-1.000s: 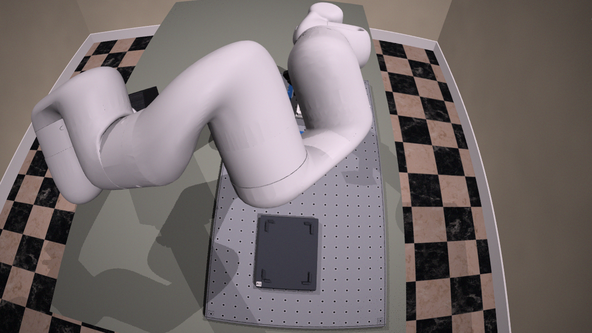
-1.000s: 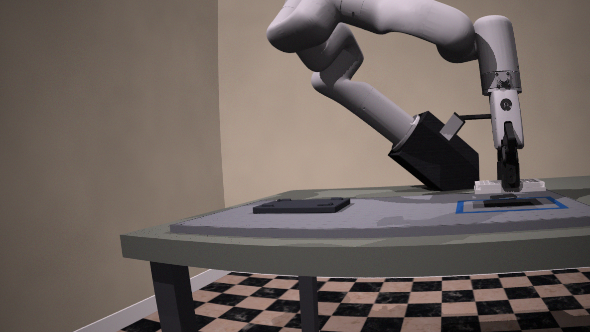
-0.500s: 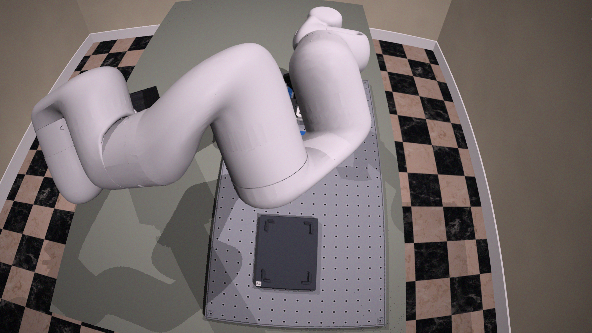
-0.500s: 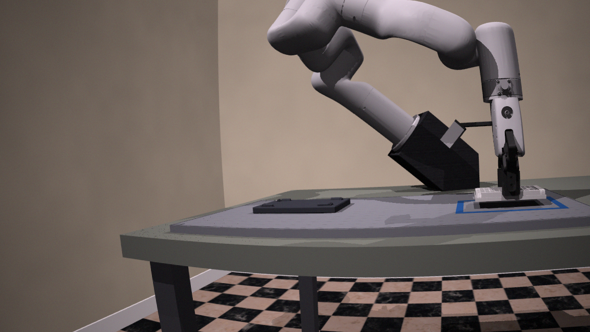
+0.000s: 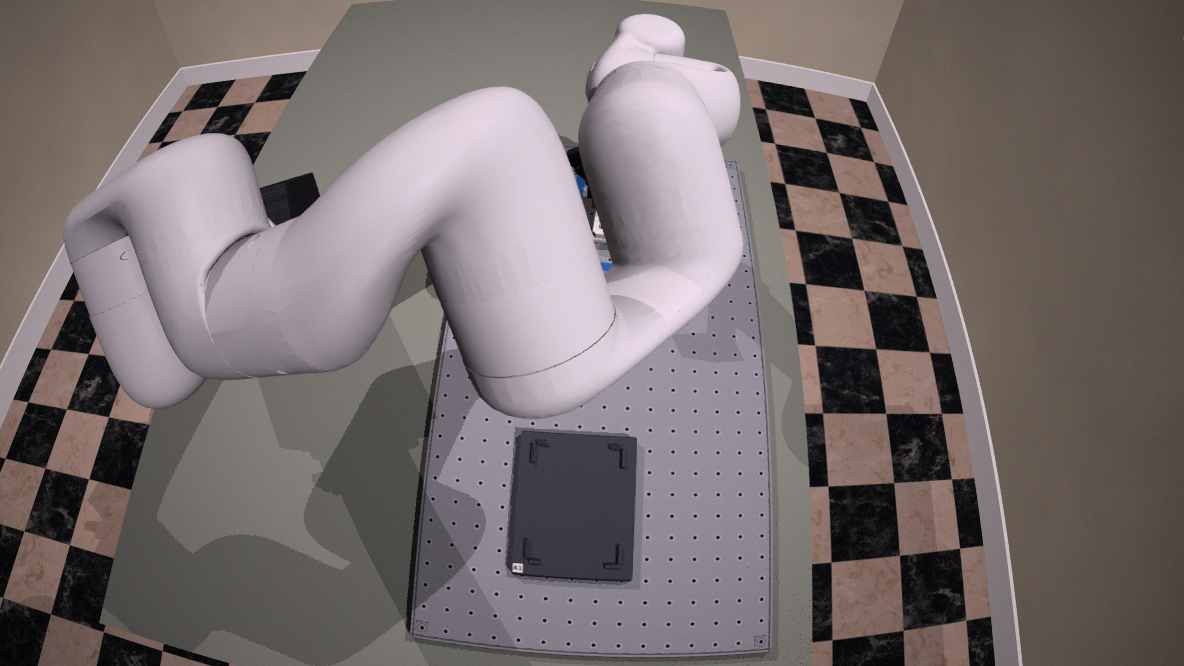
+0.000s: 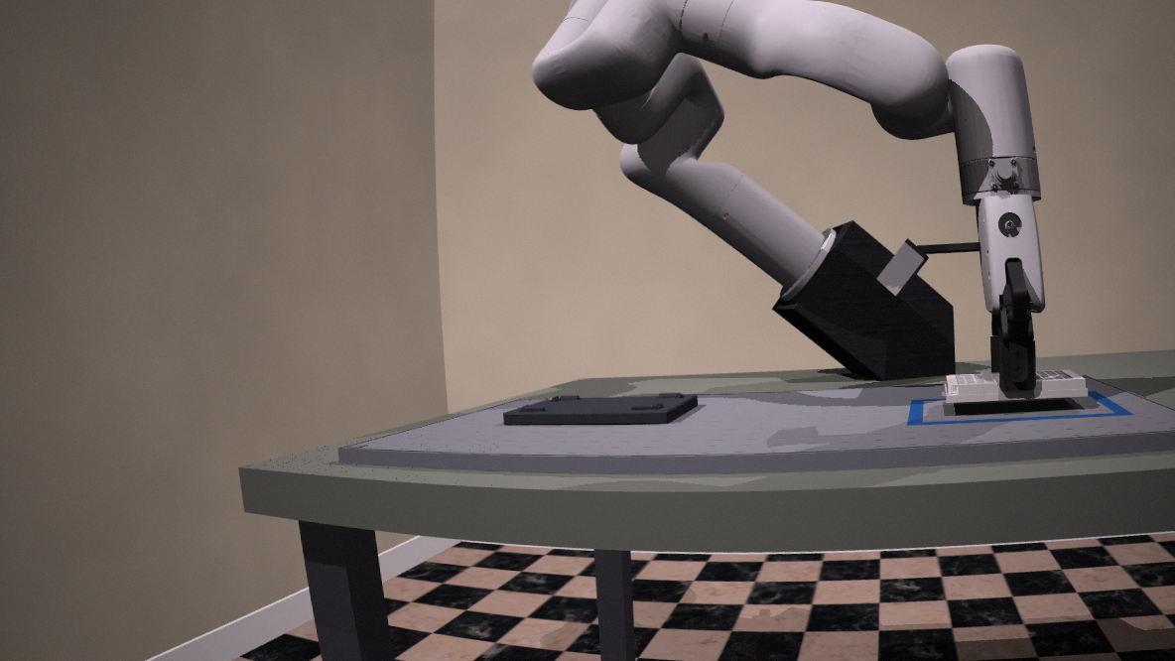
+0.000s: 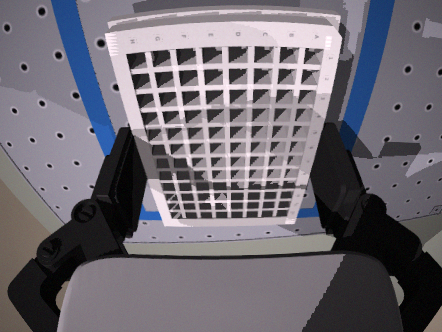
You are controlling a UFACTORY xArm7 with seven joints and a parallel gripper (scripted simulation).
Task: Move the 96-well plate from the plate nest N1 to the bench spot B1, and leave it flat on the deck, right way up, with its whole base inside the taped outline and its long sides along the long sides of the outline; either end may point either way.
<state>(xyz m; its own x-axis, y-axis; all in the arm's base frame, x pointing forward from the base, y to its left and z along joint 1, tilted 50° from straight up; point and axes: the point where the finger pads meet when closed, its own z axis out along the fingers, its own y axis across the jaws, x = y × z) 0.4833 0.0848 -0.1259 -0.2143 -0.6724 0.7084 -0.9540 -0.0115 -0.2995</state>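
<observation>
The white 96-well plate (image 7: 222,121) is held right way up between the black fingers of my gripper (image 7: 227,146), which grips its two long sides. In the side view the plate (image 6: 1015,392) hangs level, a small gap above the deck, over the blue taped outline B1 (image 6: 1018,408). In the wrist view the blue outline (image 7: 373,45) frames the plate, with its long sides running along the plate's long sides. The dark plate nest N1 (image 5: 572,506) stands empty at the near end of the deck, and also shows in the side view (image 6: 600,407). In the top view the arm hides the plate and gripper.
The perforated grey deck (image 5: 695,463) lies on the green table. The arm's black base block (image 6: 866,306) stands well away from the outline. The arm's large white links (image 5: 397,248) reach over the far half of the deck.
</observation>
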